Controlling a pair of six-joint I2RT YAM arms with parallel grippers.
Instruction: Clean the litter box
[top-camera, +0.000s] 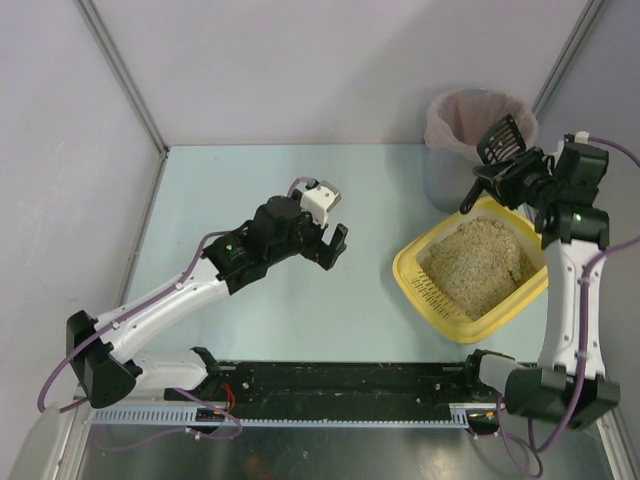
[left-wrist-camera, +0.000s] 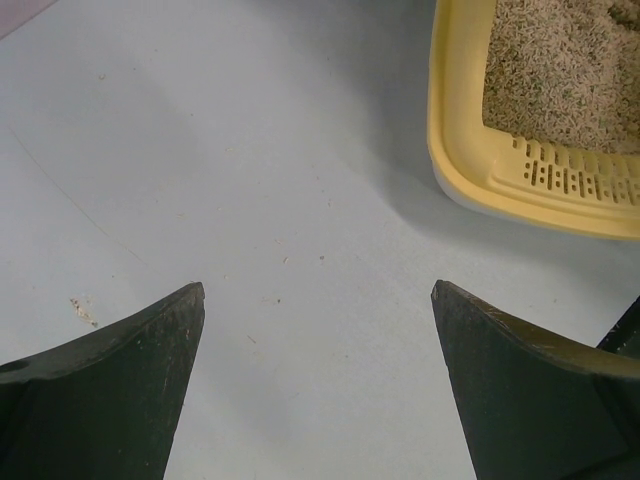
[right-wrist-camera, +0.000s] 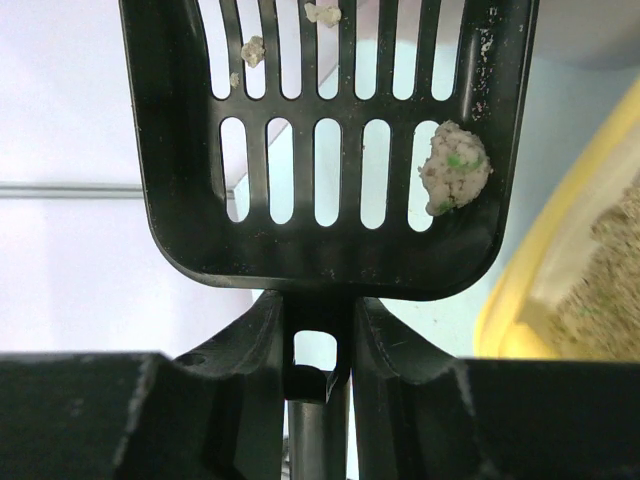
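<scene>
The yellow litter box (top-camera: 413, 268) sits at the right of the table with beige litter (top-camera: 478, 266) inside; its corner shows in the left wrist view (left-wrist-camera: 455, 140) and its rim in the right wrist view (right-wrist-camera: 560, 270). My right gripper (top-camera: 512, 176) is shut on the handle of a black slotted scoop (top-camera: 501, 139), held above the box's far edge beside the grey bin. In the right wrist view (right-wrist-camera: 318, 330) the scoop (right-wrist-camera: 330, 240) carries a greenish-white clump (right-wrist-camera: 455, 168) and small crumbs. My left gripper (top-camera: 330, 243) is open and empty over bare table, left of the box.
A grey round bin with a pink liner (top-camera: 462, 122) stands at the back right, just behind the litter box. Grey walls and metal frame posts enclose the table. A black rail (top-camera: 340, 380) runs along the near edge. Small litter specks (left-wrist-camera: 82, 310) lie on the table.
</scene>
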